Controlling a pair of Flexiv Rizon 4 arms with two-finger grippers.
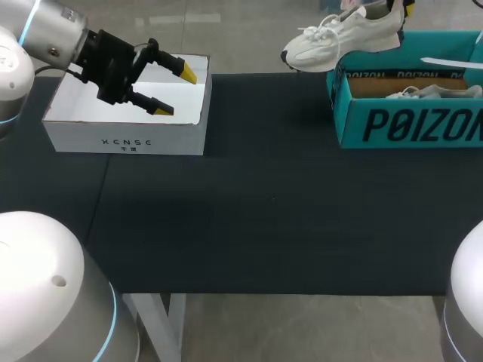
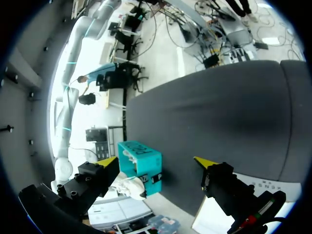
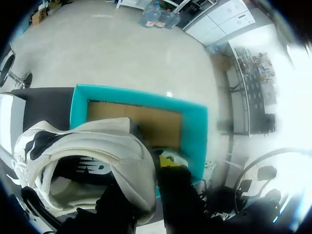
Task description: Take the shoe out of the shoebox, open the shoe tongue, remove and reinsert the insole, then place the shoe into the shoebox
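Observation:
A white sneaker hangs in the air above the left end of the teal shoebox, toe pointing left. My right gripper is shut on the shoe's heel collar, one yellow fingertip showing outside it. In the head view only a bit of this gripper shows at the shoe's heel. A second white shoe lies inside the box. My left gripper is open and empty above a white box at the far left. From the left wrist the shoebox and shoe are far ahead.
The dark table mat stretches between the white box and the shoebox. The shoebox's cardboard floor shows below the lifted shoe.

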